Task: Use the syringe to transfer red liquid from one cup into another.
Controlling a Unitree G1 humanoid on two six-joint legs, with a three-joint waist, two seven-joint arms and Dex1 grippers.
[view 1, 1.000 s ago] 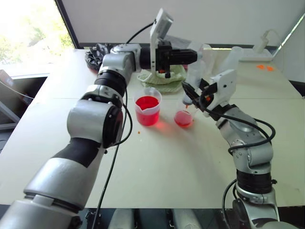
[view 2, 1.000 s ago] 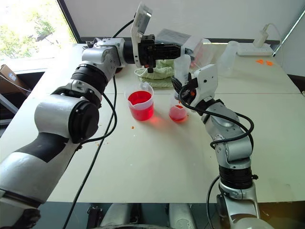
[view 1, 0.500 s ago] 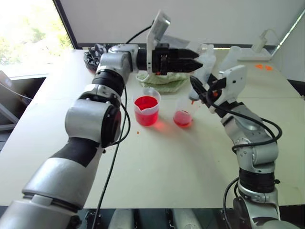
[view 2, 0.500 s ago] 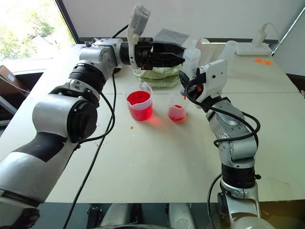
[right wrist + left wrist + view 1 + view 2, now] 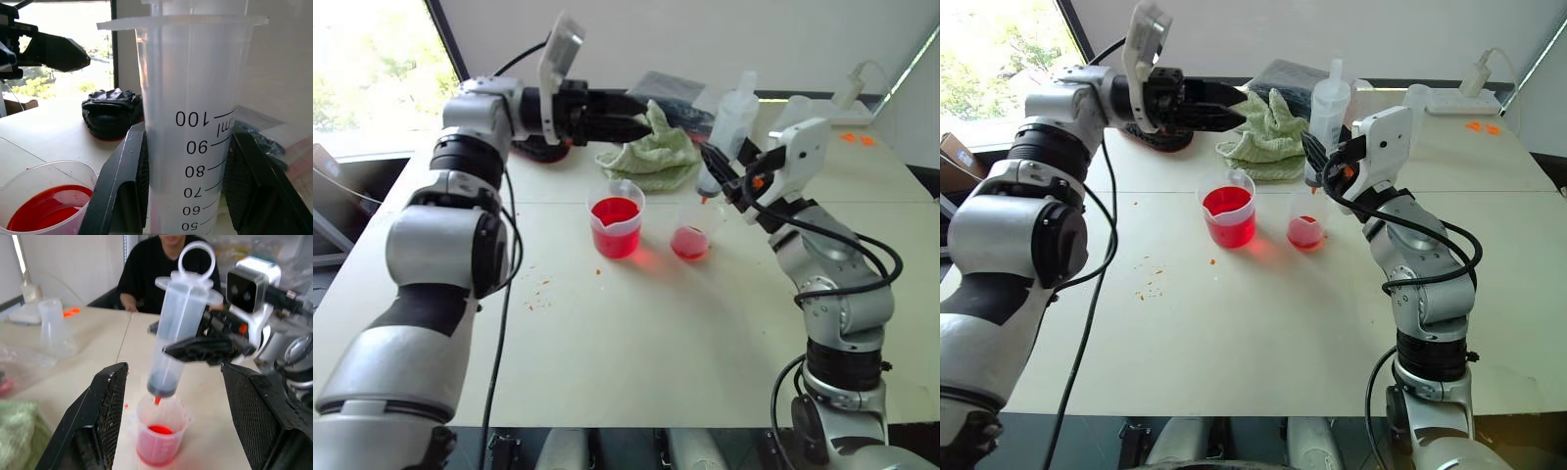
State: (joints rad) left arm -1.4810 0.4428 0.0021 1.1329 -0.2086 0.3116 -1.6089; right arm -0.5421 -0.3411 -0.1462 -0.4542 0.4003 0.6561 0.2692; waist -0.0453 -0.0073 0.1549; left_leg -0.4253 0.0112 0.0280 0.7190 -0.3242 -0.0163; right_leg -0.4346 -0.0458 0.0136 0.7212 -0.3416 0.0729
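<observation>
left gripper [image 5: 641, 119] now spread empty, withdrawn to upper left; right gripper [image 5: 729, 181] alone clamping syringe [image 5: 728, 127] above small cup [image 5: 690, 232], plunger emptied.

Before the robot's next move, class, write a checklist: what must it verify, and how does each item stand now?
1. Syringe clamped by right gripper: ok.
2. Syringe tip directly above small cup: ok.
3. Plunger pushed down, barrel looks drained: ok.
4. Left gripper open and clear of the syringe: ok.
5. Both cups upright, beaker apart from small cup: ok.
6. Table free of spills: not ok, red specks left of the beaker.
</observation>
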